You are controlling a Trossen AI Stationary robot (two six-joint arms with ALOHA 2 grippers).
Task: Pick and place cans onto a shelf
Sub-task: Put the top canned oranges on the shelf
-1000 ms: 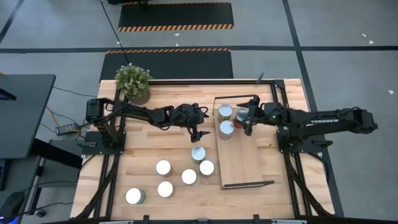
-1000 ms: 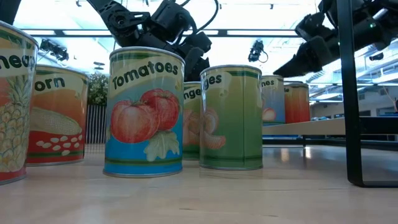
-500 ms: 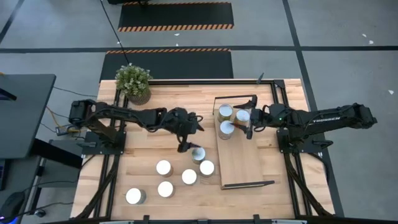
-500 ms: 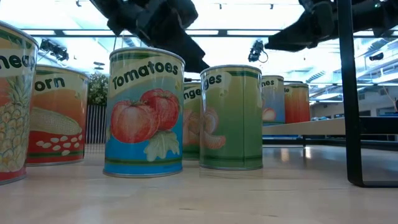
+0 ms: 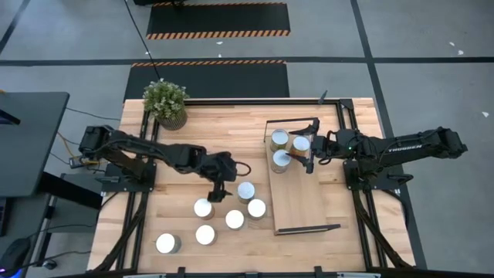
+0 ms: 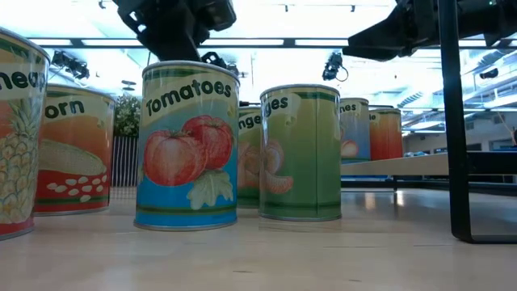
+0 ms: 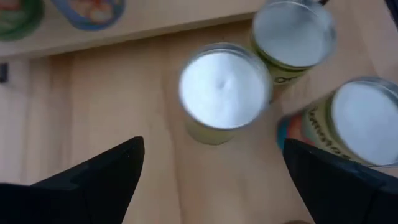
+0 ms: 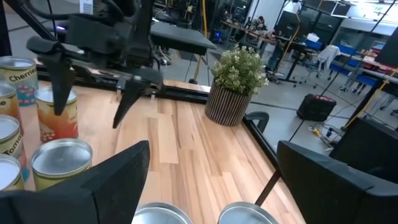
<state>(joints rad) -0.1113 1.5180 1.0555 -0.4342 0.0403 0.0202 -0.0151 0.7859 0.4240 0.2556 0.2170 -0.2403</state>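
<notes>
Several cans with silver tops stand upright on the wooden table; the nearest to my left gripper [image 5: 217, 190] are one [image 5: 246, 191] and another [image 5: 203, 208]. My left gripper hovers open over the table, and its wrist view shows a can [image 7: 224, 87] ahead of the open fingers [image 7: 211, 186]. Three cans [image 5: 281, 160] stand at the far end of the light-wood shelf [image 5: 299, 202]. My right gripper [image 5: 310, 154] hangs open and empty above that end, beside the cans, and also shows in its wrist view [image 8: 211, 186].
A potted plant [image 5: 166, 102] stands at the table's far left corner. Black wire frames [image 5: 293, 123] close the shelf's short ends, one tall in the low view [image 6: 448, 121]. The shelf's near half is bare board. Table cans crowd the near middle [image 6: 190, 145].
My left gripper has gone toward the table's near edge and left, from beside the shelf to above the cluster of table cans. My right gripper has risen beside the shelf's cans.
</notes>
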